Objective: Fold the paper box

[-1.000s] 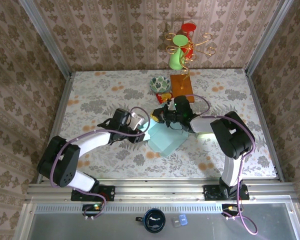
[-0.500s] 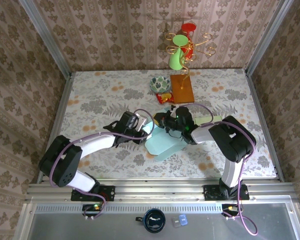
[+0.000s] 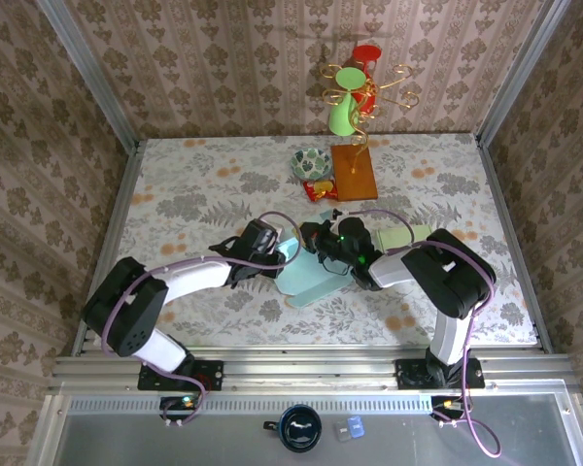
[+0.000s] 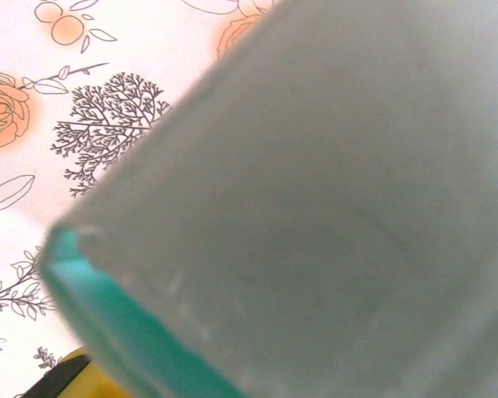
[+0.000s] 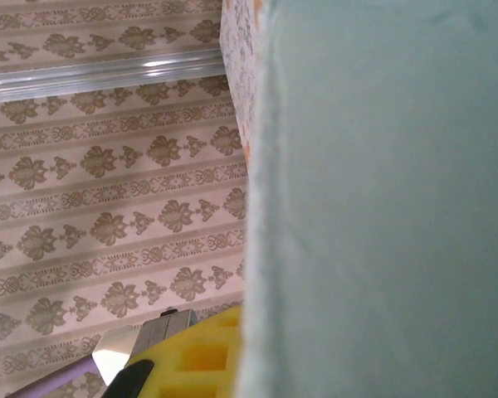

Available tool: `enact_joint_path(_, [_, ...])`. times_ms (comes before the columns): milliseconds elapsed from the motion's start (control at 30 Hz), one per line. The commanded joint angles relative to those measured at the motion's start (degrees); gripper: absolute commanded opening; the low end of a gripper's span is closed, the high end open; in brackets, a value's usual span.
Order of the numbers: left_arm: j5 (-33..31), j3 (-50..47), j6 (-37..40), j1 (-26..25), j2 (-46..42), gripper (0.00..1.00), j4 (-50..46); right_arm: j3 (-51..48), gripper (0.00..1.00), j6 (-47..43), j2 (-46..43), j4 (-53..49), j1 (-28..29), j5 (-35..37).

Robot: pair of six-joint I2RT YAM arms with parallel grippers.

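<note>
Teal paper box (image 3: 316,282): mid-table, wedged between both arms. Left gripper (image 3: 275,255) touches its left edge, grip unclear. Right gripper (image 3: 319,243) is clenched at its far edge, equally near.

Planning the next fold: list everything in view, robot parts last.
paper box: one, pale teal, table centre
bowl: one, green patterned, far centre
snack packet: one, red-yellow, in front of bowl
wooden board: one, brown, right of the bowl
sheet: one, pale green, beside the right arm
vase: one, green, back wall
wire stand: one, gold, holding a red cup
mug: one, dark, ledge below the table
left tool: one, black, box's left edge
right tool: one, black, shut, box's far edge
</note>
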Motion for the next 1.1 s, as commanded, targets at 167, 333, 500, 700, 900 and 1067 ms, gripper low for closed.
enact_joint_path(167, [-5.62,3.19,-5.99,-0.77,2.60,0.32,1.76,-2.60,0.00,0.69,2.46,1.75,2.85,3.90])
enact_joint_path(333, [-7.47,3.46,-9.04,-1.39,3.22,0.32,1.77,-3.60,0.00,0.02,2.35,1.93,4.14,6.97])
enact_joint_path(500, [-8.62,3.74,-11.25,-1.91,4.01,0.32,1.65,-3.96,0.00,0.52,3.01,2.74,4.72,7.97])
enact_joint_path(700, [-11.16,5.19,-15.29,-3.03,5.47,0.28,-0.08,-3.70,0.00,1.26,3.27,2.54,5.25,8.67])
enact_joint_path(900, [-15.40,5.82,-20.68,-4.90,6.47,0.23,-1.28,-3.52,0.00,2.33,3.46,2.58,5.39,9.37])
enact_joint_path(1067, [-16.69,5.24,-23.38,-5.44,6.97,0.23,-0.37,-3.48,0.00,3.22,3.45,2.67,5.73,10.11])
